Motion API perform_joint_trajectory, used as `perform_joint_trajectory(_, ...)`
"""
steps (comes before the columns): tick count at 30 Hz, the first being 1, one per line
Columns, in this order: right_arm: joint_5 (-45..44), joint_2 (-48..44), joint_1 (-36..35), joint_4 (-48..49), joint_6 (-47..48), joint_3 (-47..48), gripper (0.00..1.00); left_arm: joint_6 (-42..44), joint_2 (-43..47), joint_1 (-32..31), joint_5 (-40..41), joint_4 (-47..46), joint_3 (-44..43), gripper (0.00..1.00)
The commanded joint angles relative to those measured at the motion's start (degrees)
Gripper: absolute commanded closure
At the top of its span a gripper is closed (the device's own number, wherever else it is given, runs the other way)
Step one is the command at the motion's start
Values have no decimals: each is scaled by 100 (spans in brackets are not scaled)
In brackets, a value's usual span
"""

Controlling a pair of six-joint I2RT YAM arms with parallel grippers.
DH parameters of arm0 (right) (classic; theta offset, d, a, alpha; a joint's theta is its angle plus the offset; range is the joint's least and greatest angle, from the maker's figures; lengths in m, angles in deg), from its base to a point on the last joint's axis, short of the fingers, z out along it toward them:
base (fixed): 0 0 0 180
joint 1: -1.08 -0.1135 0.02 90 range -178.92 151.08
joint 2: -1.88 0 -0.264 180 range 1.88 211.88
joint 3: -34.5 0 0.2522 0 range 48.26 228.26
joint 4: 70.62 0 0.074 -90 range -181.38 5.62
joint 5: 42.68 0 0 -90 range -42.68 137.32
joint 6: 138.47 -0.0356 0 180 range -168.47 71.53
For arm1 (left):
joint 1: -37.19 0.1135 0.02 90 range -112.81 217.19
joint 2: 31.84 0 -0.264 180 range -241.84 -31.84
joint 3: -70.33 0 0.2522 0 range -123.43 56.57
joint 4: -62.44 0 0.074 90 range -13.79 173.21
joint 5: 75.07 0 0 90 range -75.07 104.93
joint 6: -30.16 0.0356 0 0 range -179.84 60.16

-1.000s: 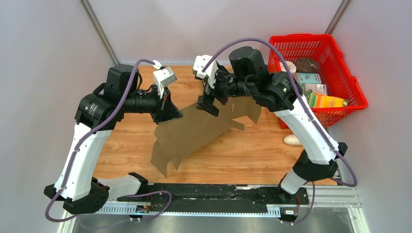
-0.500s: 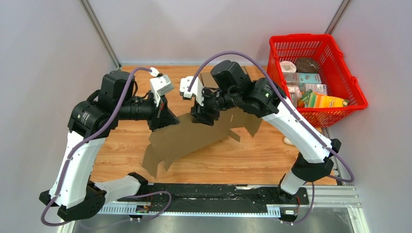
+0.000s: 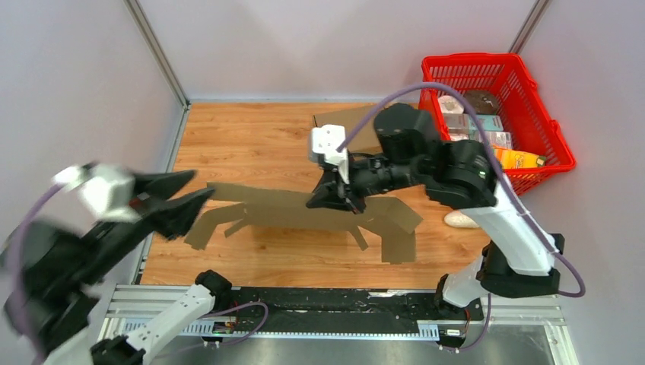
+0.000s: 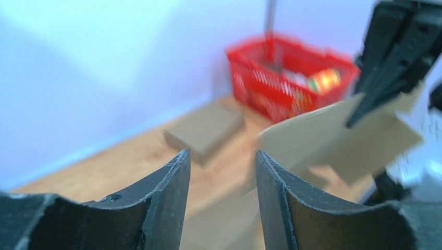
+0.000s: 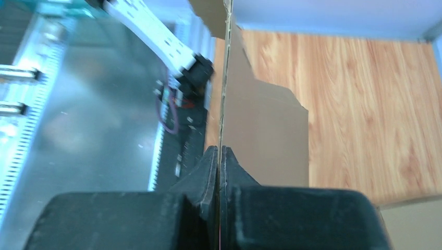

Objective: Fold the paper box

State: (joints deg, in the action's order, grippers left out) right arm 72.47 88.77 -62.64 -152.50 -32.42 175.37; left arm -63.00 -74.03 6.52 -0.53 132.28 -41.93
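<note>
- Top external view: one paper box blank (image 3: 293,209), still flat and unfolded, stretches left to right over the near half of the wooden worktop (image 3: 251,144).
- One closed brown carton (image 3: 338,123) sits at the far edge. One red basket (image 3: 559,156) holding several packets stands at the far right. One pale rounded object (image 3: 459,219) lies beside the right arm.
- There are two arms. The right arm rises from its base at the near right and bends at the elbow, with the forearm reaching left. The right gripper (image 3: 332,199) is clamped on the blank's upper edge near its middle.
- The left arm is blurred, raised high and swung far left. The left gripper (image 3: 185,198) points right toward the blank's left end, with its jaws apart. Whether it touches the blank cannot be told.
- Left wrist view: the two fingers (image 4: 161,208) stand apart. Ahead are the one blank, pinched from above by the right gripper, the one carton and the one basket, all blurred.
- Right wrist view: the jaws are pressed together on the blank, which is seen edge-on and runs straight away from them. The worktop is to the right and a metal rail (image 5: 78,130) to the left.
</note>
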Motion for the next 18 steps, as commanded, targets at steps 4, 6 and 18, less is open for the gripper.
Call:
perform_joint_trajectory(4, 151, -1373, -316, 1273, -1349, 439, 100, -712, 1205, -9, 2547, -1406, 6, 43)
perform_joint_trajectory(6, -1099, -1622, -290, 1415, -1307, 193, 100, -800, 1257, -9, 2836, -1441, 50, 43)
perform_joint_trajectory(18, -1478, -1193, 2222, 2028, -517, -2425, 100, -1081, 265, -9, 2443, -1213, 840, 43)
